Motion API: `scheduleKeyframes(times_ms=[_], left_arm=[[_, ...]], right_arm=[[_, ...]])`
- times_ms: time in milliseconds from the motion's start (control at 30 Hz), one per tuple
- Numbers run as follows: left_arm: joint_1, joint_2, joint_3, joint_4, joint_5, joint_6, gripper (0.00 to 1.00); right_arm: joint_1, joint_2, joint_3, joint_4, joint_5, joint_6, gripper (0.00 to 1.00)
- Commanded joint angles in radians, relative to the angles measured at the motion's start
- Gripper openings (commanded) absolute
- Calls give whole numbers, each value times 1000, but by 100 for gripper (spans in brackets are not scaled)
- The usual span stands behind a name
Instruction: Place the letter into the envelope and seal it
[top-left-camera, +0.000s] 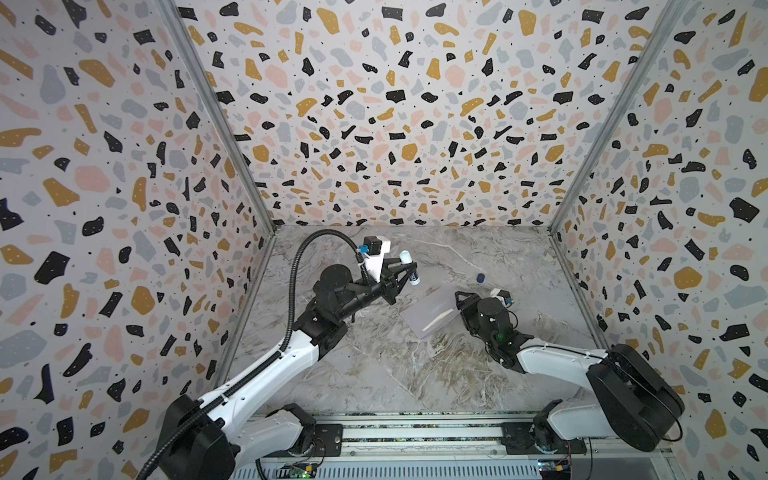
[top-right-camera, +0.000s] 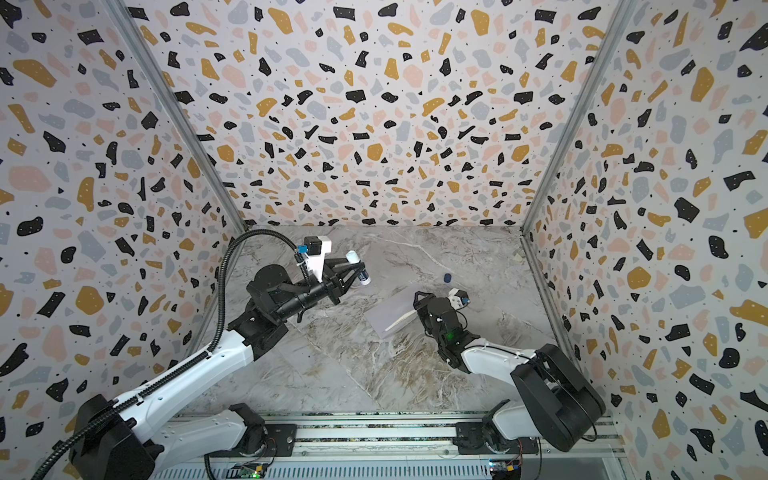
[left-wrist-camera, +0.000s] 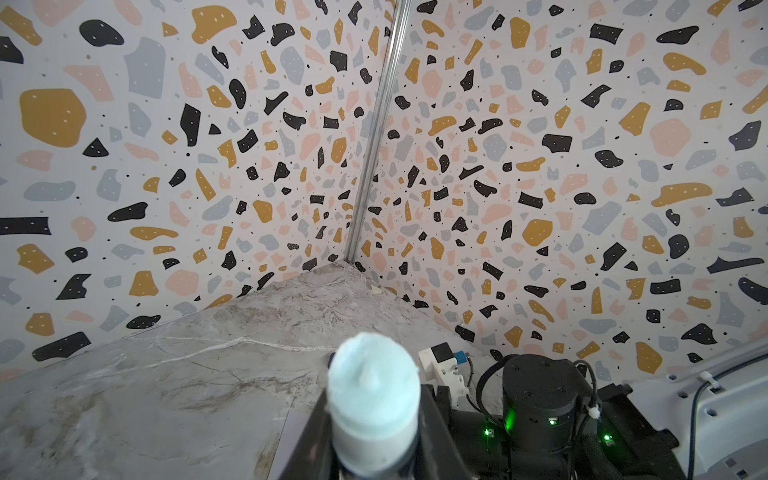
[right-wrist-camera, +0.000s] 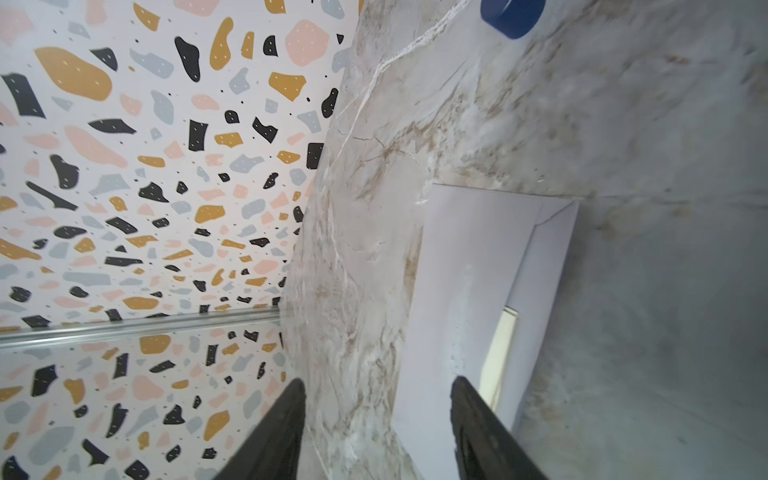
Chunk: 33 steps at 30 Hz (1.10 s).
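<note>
The lavender-grey envelope (top-left-camera: 428, 311) (top-right-camera: 388, 313) (right-wrist-camera: 457, 270) lies flat on the marble table, right of centre. Only a thin cream strip of the letter (top-left-camera: 436, 321) (top-right-camera: 401, 320) (right-wrist-camera: 500, 353) shows at its opening; the rest is inside. My right gripper (top-left-camera: 461, 300) (top-right-camera: 419, 300) (right-wrist-camera: 376, 386) hangs open at the envelope's right edge, and nothing is between its fingers. My left gripper (top-left-camera: 409, 268) (top-right-camera: 359, 269) (left-wrist-camera: 374, 440) is raised at the back left, shut on a white glue stick (top-left-camera: 409, 266) (left-wrist-camera: 374, 399) with a pale blue tip.
A small dark blue cap (top-left-camera: 481, 277) (top-right-camera: 446, 277) (right-wrist-camera: 513, 16) lies on the table just behind the envelope. Patterned walls close in the left, back and right sides. The arm bases sit on a rail (top-left-camera: 415, 432) along the front edge.
</note>
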Motion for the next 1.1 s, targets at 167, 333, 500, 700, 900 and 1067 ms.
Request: scheduleKeyframes(times_ms=[167, 333, 500, 700, 900, 1067], left_arm=[[-3, -29, -20, 41, -9, 28, 0], [-3, -31, -24, 40, -7, 27, 0], [-3, -28, -28, 45, -8, 24, 0], [-3, -15, -25, 53, -6, 16, 0], [-3, -12, -28, 55, -11, 16, 0], [-3, -8, -28, 53, -11, 19, 0]], right_arm=[[-84, -103, 164, -221, -163, -741, 83], [-273, -44, 297, -428, -435, -910, 92], [-338, -18, 359, -427, -574, -893, 99], [-342, -58, 304, -98, -707, -652, 99], [-365, -107, 354, -68, -685, -664, 99], [-378, -33, 525, -444, -655, -911, 99]])
